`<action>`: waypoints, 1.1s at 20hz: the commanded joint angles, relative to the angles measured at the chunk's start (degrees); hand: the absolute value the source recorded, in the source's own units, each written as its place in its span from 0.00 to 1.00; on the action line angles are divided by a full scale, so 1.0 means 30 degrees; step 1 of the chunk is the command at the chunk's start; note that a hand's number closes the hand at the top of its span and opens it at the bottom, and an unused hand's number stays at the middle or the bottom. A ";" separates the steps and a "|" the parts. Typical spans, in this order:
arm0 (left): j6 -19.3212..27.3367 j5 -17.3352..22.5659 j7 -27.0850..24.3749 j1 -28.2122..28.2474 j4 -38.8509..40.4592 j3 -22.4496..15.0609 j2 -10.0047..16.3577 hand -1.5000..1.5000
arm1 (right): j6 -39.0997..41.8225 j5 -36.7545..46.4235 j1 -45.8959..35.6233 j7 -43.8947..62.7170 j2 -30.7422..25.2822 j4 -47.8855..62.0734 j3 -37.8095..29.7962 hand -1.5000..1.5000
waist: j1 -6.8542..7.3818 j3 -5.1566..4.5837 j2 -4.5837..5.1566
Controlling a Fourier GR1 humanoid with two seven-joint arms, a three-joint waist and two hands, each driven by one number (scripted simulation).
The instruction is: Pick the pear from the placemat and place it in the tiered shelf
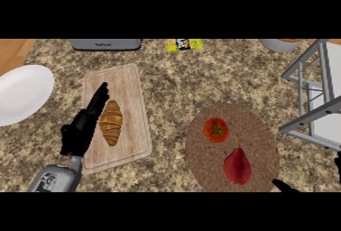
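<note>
Spotting pear (pixel 237 166) on placemat (pixel 261 131), just below tomato (pixel 216 130): looks light, firm, slick-skinned, so grip across fat belly. Seeing right robot hand (pixel 285 186) spread, empty, nearby; left robot hand (pixel 83 128) straight-fingered, empty

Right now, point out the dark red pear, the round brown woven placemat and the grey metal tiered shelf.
dark red pear (pixel 237 167): head view, middle of its body.
round brown woven placemat (pixel 263 135): head view, bare weave at its upper right.
grey metal tiered shelf (pixel 310 117): head view, its lower rail.
</note>
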 commanded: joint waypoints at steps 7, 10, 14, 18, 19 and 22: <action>0.0558 -0.0911 -0.0233 -0.0458 0.0729 -0.0479 -0.0900 0.50 | 0.5031 0.4285 -0.0929 1.1850 -0.5404 -0.4505 0.1995 0.00 | 0.0379 -0.0042 0.0116; -0.0038 -0.0449 0.0375 -0.0639 0.0115 -0.0304 -0.0572 0.50 | 0.6937 0.5452 -0.1633 1.5753 -0.6747 -0.5739 0.2410 0.00 | 0.0600 -0.0060 0.0104; -0.0456 -0.0247 -0.0039 -0.0588 0.0744 -0.0112 -0.0639 0.50 | 0.8896 0.7242 -0.4488 2.1142 -0.6342 -0.7326 0.4578 0.00 | 0.0627 -0.0046 0.0109; -0.0525 -0.0178 0.0364 -0.0943 0.0516 0.0471 -0.0552 0.50 | 1.0524 0.8543 -0.6723 2.4236 -0.4858 -0.8071 0.5881 0.00 | 0.0308 -0.0002 0.0015; -0.0688 -0.0130 -0.0148 -0.1130 0.1448 0.0936 -0.0401 0.50 | 1.0405 0.9424 -0.7287 2.4275 -0.3976 -0.7623 0.6814 0.00 | 0.0252 0.0001 0.0031; 0.0035 -0.0816 0.0910 -0.0401 -0.0641 0.0226 -0.0752 0.50 | 1.0525 1.0476 -0.7081 2.4321 -0.3087 -0.7474 0.7155 0.00 | 0.0163 0.0025 -0.0060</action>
